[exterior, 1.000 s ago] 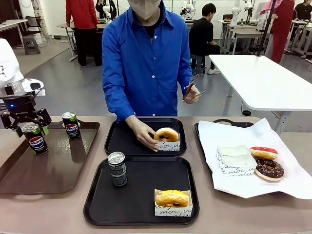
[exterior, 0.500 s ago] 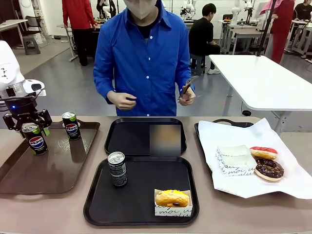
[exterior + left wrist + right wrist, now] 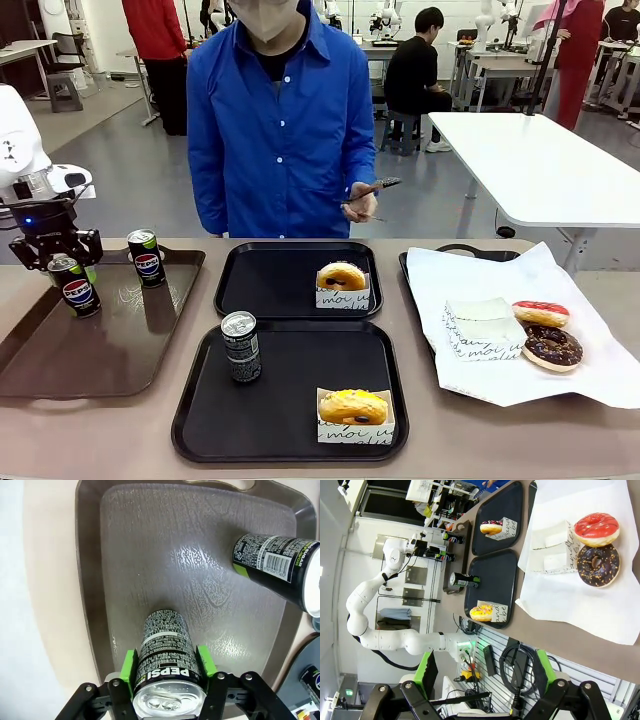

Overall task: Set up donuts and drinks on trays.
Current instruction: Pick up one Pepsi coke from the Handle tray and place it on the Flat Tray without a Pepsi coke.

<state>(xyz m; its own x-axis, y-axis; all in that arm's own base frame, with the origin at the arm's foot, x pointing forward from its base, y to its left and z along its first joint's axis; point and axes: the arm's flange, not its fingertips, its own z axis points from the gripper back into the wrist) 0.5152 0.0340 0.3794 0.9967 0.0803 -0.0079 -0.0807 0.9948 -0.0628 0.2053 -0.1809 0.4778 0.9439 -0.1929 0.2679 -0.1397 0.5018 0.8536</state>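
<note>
Our near black tray holds a can and yellow donut; the far black tray holds one glazed donut. On the brown tray, our left hand clenches a Pepsi can near a second can. Our right hand hangs released.

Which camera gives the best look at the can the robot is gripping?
The left wrist view: the can is close and central, its print readable, clamped between the left jaws. The front view shows it small, at the brown tray's left edge. The right wrist view has it tiny, far off.
</note>
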